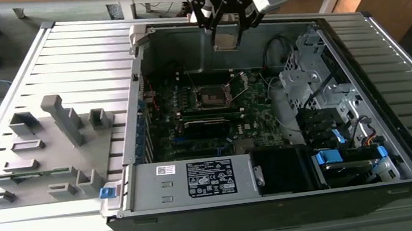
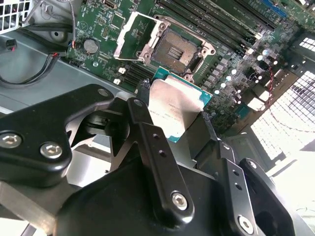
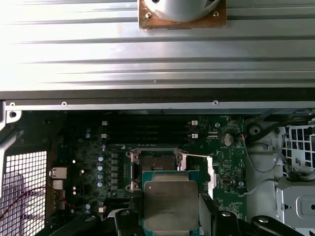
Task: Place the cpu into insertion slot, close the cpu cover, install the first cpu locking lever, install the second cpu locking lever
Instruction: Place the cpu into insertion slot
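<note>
Entry: cpu placement, carry stage; judged early in task, nothing seated yet

Gripper (image 1: 227,34): high over open pc case (image 1: 274,216), nr rear wall in exterior view; fingers (image 2: 143,94) clamped on cpu, one per opposite edge

Cpu (image 2: 173,109): in the grip, clear of the board, dull metal top twd cams in both wrist views

Insertion slot (image 2: 179,49): dark, contact field exposed, nothing in it; on green motherboard (image 1: 190,112), mid-case

Cpu cover (image 2: 134,35): swung up on its hinge, standing just beside slot, not over it

Key relation: slot below and ahead of held cpu, well apart in exterior view; in first wrist view seen just past chip's far edge, sides approx parallel w/ chip sides; no clear long axis, both square

Memory slots (image 3: 147,130): long, black, beyond the socket; not the target

Risk (judgement): raised cover close to one flank of the socket; corner/notch match unreadable here

Misc: grey fixture tray (image 1: 45,146), exterior view's left, outside case
</note>
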Controlling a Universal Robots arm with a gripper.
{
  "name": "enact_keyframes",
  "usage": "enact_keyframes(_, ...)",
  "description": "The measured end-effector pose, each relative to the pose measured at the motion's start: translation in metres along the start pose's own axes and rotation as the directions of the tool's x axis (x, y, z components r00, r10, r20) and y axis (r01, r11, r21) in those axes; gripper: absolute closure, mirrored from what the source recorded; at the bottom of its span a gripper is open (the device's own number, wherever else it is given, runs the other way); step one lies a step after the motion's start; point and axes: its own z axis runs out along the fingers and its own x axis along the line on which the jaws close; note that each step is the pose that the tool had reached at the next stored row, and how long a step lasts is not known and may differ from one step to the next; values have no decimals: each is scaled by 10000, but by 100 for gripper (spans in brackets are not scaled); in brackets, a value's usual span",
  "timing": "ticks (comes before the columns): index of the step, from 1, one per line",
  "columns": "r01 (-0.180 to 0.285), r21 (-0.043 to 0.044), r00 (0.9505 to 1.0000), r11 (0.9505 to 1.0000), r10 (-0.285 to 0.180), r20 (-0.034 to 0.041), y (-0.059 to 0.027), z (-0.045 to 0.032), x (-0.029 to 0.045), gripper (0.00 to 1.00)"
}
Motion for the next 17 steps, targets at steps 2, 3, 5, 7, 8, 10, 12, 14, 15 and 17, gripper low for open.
enact_keyframes(2,0,2,10000,10000,0,1,-1,2,0,46)
enact_keyframes(3,-1,2,10000,10000,1,2,-1,3,1,46)
enact_keyframes(5,0,-2,10000,10000,0,10,-1,10,3,46)
enact_keyframes(7,1,0,10000,10000,-1,16,-2,16,6,46)
enact_keyframes(8,2,1,10000,10000,-2,16,-2,16,6,46)
enact_keyframes(10,1,0,10000,10000,-1,17,-2,18,6,46)
enact_keyframes(12,1,0,10000,10000,-1,17,-2,19,6,46)
enact_keyframes(14,2,-3,10000,10000,-2,18,-3,29,6,46)
enact_keyframes(15,1,-1,10000,10000,-1,17,-3,32,6,46)
enact_keyframes(17,1,0,10000,10000,-1,17,-3,35,6,46)
